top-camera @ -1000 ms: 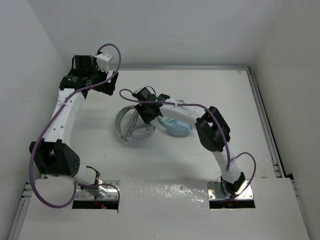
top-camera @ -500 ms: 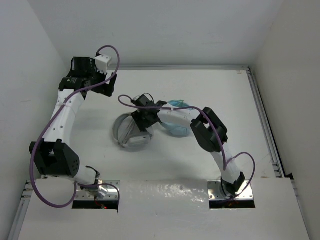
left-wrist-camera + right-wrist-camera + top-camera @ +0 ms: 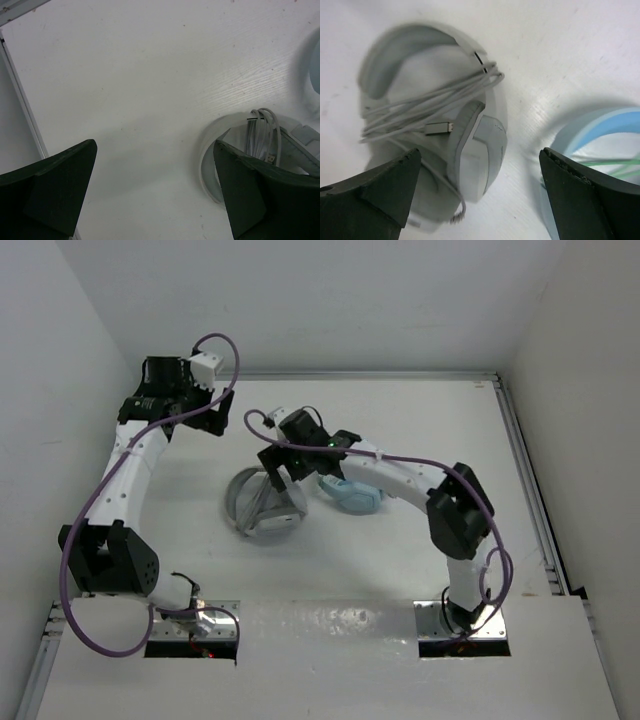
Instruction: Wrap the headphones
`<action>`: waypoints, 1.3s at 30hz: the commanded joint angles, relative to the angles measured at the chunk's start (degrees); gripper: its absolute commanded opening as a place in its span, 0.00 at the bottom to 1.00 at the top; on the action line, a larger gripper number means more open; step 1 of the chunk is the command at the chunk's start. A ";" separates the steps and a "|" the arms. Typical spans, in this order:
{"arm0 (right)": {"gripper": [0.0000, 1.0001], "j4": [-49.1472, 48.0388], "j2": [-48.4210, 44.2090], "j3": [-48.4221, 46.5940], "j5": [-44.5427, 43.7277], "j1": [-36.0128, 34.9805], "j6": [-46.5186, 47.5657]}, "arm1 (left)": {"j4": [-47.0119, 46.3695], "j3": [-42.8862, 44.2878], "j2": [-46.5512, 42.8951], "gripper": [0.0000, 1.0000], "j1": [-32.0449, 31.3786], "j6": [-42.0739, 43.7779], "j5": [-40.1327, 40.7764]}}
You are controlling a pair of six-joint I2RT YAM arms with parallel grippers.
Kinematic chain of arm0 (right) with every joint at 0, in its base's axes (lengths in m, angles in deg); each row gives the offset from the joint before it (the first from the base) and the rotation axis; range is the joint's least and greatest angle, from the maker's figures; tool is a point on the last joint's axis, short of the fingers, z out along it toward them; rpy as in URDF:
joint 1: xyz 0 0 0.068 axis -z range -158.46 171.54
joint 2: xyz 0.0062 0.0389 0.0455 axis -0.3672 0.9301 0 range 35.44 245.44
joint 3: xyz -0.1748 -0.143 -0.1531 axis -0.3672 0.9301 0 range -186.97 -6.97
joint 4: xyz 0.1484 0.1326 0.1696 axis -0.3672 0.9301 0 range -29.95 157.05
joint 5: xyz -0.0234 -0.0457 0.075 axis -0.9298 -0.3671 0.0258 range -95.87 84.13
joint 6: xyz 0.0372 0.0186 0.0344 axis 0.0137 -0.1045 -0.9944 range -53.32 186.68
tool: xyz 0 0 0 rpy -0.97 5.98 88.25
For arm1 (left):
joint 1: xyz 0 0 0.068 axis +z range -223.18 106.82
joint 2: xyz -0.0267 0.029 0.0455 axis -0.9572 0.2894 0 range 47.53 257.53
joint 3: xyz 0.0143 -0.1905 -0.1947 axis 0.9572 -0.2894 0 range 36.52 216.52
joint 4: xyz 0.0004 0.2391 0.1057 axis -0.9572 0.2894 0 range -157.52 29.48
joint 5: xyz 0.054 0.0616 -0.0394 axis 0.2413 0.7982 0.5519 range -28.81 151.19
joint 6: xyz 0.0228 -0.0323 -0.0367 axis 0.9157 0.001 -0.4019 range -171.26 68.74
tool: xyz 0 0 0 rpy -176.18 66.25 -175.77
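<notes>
Wrap looks mostly done; what's left is tucking the loose end, I'd say. Headphones (image 3: 480,145) lie flat on the table (image 3: 400,420), right under the right hand (image 3: 480,170), which is spread wide and empty. Left hand (image 3: 155,170) is spread too, with the headphones by its right finger. Grey band, pale cups. Cable (image 3: 430,102) is looped across the band, plug (image 3: 437,128) lying against the coil.

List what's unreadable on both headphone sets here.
- Top view: the headphones sit partly under the right gripper; cable wraps too small to count.
- Left wrist: their ear cups largely hidden behind the left gripper, cut by the frame edge.
- Right wrist: light blue headphones blurred, cut off at the right edge.
</notes>
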 commanded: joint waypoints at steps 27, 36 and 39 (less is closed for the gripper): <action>0.99 -10.24 -33.21 38.51 -11.96 57.04 -18.47 | -28.17 -25.74 0.71 1.00 14.55 -13.47 3.85; 0.99 -10.49 -32.59 39.12 -6.78 56.95 -14.69 | -27.02 -25.04 1.07 1.00 15.26 -12.77 2.71; 0.99 -16.64 -35.48 43.42 -3.53 57.04 -14.16 | -26.49 -25.12 1.50 1.00 15.34 -12.24 1.31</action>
